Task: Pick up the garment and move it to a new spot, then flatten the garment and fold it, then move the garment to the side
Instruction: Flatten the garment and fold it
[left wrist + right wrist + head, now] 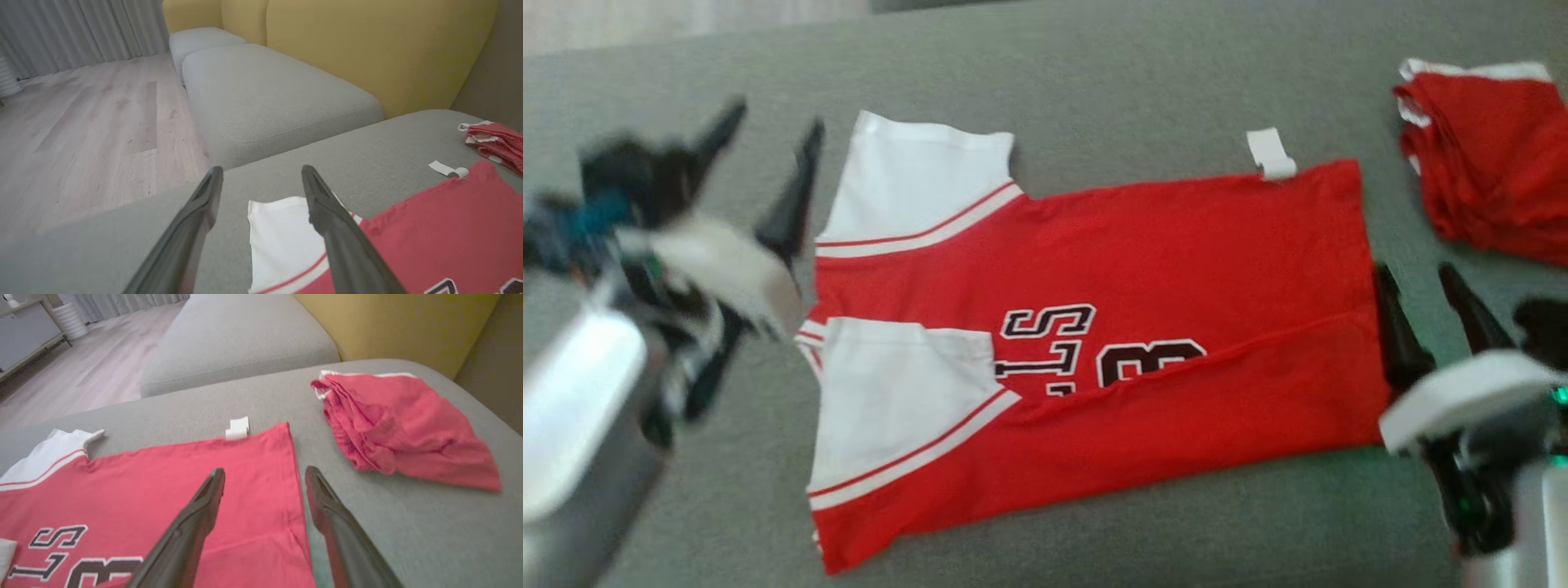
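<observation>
Red jersey (pixel 1094 327) flat on grey sofa cushion (pixel 1111 73), near long edge already folded up across lettering, white sleeve on top. Step in hand, likely: next fold. To do well: pinch both layers at each end, lift evenly, lay fold on far edge, no dragging. Left gripper (pixel 776 118) fingers apart, empty, just beside sleeve end; jersey to their right. Right gripper (pixel 1413 271) fingers apart, empty, at hem edge; jersey to their left. Second red garment (pixel 1486 155) beyond right fingers, apart from jersey
</observation>
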Tool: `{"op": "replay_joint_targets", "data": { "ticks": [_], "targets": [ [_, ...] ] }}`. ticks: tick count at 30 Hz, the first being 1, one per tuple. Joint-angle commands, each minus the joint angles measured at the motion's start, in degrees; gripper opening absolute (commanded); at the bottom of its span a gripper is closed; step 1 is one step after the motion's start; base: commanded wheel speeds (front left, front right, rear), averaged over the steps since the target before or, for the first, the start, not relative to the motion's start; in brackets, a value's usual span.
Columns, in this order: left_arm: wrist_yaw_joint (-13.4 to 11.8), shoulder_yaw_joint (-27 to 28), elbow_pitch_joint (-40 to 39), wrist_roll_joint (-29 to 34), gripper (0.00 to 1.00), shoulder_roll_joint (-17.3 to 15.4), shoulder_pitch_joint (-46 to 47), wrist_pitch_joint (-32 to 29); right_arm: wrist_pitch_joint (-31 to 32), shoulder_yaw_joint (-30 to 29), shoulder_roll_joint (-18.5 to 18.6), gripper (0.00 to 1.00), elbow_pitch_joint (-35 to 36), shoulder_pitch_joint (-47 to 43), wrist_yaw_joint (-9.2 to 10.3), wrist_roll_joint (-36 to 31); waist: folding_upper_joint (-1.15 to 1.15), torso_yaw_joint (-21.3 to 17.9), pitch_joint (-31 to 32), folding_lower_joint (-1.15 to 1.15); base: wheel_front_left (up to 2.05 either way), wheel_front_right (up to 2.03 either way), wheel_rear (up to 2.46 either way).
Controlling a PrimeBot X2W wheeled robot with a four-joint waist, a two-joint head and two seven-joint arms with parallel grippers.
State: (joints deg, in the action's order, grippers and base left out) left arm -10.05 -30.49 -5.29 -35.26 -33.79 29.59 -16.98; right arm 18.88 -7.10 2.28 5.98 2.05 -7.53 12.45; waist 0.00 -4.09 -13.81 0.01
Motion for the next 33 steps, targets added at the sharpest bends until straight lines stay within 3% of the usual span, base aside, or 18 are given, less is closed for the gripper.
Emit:
{"op": "replay_joint_targets", "data": {
  "ticks": [1, 4, 6, 18, 27, 28, 29, 30, 32, 33],
  "targets": [
    [1.5, 2.8, 0.4, -0.5, 1.00, -2.7, 4.9, -2.1, 0.5, 2.2, 0.6, 1.00, 2.4, 2.9, 0.04, -0.4, 0.00, -2.6, -2.6, -0.01, 0.00, 0.00, 0.00],
    [5.4, 1.7, 7.7, -0.3, 1.00, -3.7, 14.3, -7.9, 1.1, 5.4, 0.6, 1.00, 2.5, 8.3, 0.04, -0.7, 0.00, -5.5, -6.0, -0.01, 0.00, 0.00, 0.00],
    [6.4, 1.2, 11.3, -0.4, 1.00, -3.6, 17.2, -10.0, 1.2, 6.8, 0.6, 1.00, 2.4, 10.4, 0.04, -0.4, 0.00, -6.9, -7.6, -0.01, 0.00, 0.00, 0.00],
    [7.8, 1.3, 23.3, -2.6, 1.00, -5.0, 21.0, -15.9, 0.5, 11.9, 0.6, 1.00, 1.1, 16.7, 0.04, 0.1, 0.00, -12.5, -13.7, -0.01, 0.00, 0.00, 0.00],
    [9.3, 0.3, 24.3, -4.1, 1.00, -5.6, 19.5, -17.6, 0.2, 11.8, 0.6, 1.00, 0.1, 18.2, 0.04, 0.2, 0.00, -12.9, -14.6, -0.01, 0.00, 0.00, 0.00],
    [9.7, -0.1, 24.0, -3.9, 0.87, -5.5, 19.4, -17.8, 0.2, 11.7, 0.6, 1.00, -0.1, 18.5, 0.04, 0.1, 0.00, -12.9, -14.7, -0.01, 0.00, 0.00, 0.00],
    [10.0, -0.5, 23.8, -3.9, 0.50, -5.3, 19.4, -18.0, 0.3, 11.7, 0.6, 1.00, -0.2, 18.7, 0.04, 0.0, 0.00, -12.7, -14.8, -0.01, 0.00, 0.00, 0.00],
    [10.2, -0.9, 23.5, -3.9, 0.33, -5.1, 19.3, -18.2, 0.4, 11.8, 0.6, 1.00, -0.4, 19.1, 0.04, -0.2, 0.00, -12.6, -14.8, -0.01, 0.00, 0.00, 0.00],
    [10.5, -1.6, 23.1, -3.8, 0.00, -4.4, 19.2, -18.3, 1.0, 12.1, 0.6, 1.00, -1.1, 20.0, 0.04, -0.5, 0.00, -12.4, -14.8, -0.01, 0.00, 0.00, 0.00],
    [10.5, -1.8, 22.9, -3.8, 0.00, -4.1, 19.3, -18.2, 1.5, 12.2, 0.6, 1.00, -1.6, 20.5, 0.04, -0.7, 0.00, -12.2, -14.9, -0.01, 0.00, 0.00, 0.00]
  ]
}}
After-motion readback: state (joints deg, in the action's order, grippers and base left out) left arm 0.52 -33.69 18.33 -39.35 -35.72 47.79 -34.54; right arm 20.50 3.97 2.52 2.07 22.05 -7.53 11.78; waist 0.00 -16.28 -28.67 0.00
